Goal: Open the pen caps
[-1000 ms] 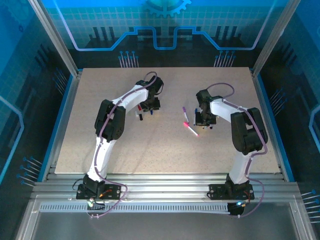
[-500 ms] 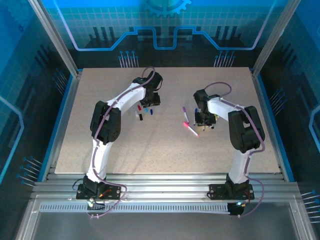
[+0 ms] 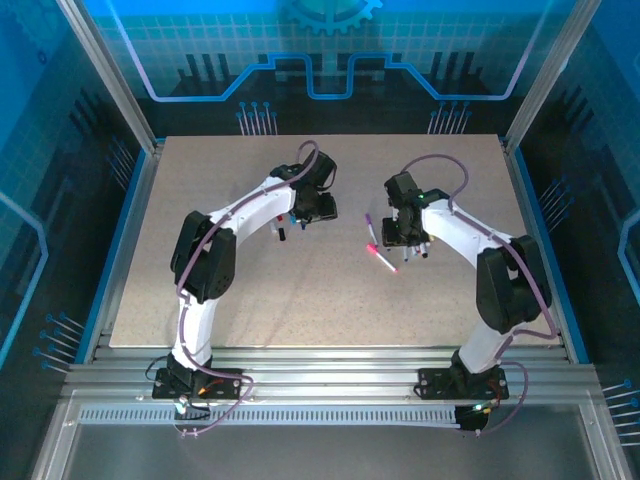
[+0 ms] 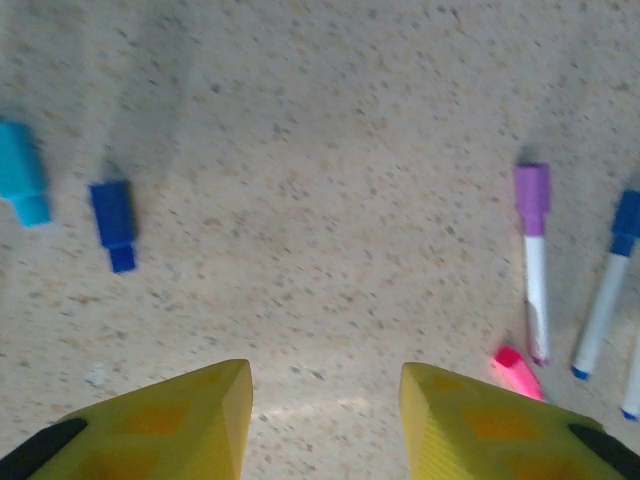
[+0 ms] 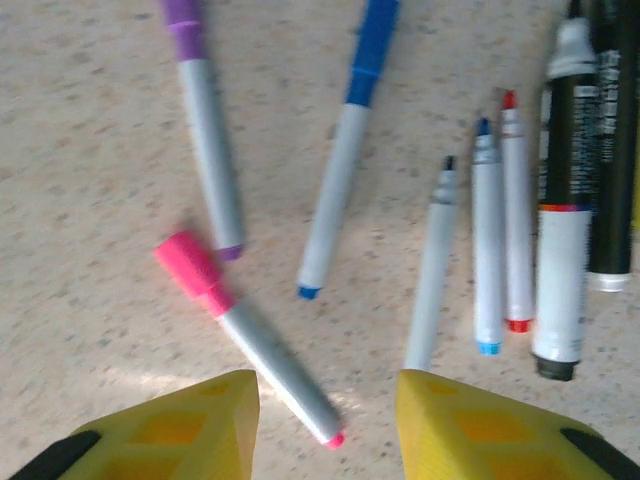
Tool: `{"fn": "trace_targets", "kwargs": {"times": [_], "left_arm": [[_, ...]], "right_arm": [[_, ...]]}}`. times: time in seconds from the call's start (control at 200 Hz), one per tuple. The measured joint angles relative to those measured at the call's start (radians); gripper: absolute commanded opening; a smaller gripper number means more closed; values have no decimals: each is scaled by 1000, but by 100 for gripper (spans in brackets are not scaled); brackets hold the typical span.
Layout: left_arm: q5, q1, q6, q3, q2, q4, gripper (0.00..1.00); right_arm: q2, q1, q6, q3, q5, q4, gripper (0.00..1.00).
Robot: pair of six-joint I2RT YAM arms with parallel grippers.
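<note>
Right gripper [image 5: 328, 400] jaws half open, empty, over the worktop [image 5: 80, 120]; left gripper [image 4: 325, 400] the same. Caps on: pink cap [image 5: 185, 262] at 10 o'clock off the right jaws, purple cap [image 5: 181, 18] at 11, blue cap [image 5: 372, 45] at 12. Loose cyan cap [image 4: 20, 170] and navy cap [image 4: 113, 222] lie at 10 o'clock off the left jaws. Risks: pink pen [image 5: 275, 375] lies skewed across the gap, so closing could pinch barrel, not cap, or roll it into the purple pen [image 5: 212, 170]; bare pens [image 5: 487, 270] at 2 o'clock are packed tight, easily swept. Black marker [image 5: 565, 200] has print, too blurred to read.
</note>
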Motion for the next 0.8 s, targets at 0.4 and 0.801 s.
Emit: {"fn": "trace_targets", "kwargs": {"times": [0.4,0.801], "left_arm": [[103,27,-31,-46,-12,72,42],[127,27,-37,-60,-12,85,41]], "right_arm": [[64,45,-74,-47,-74,16,34],[141,48,-82,-63,-73,18,29]]}}
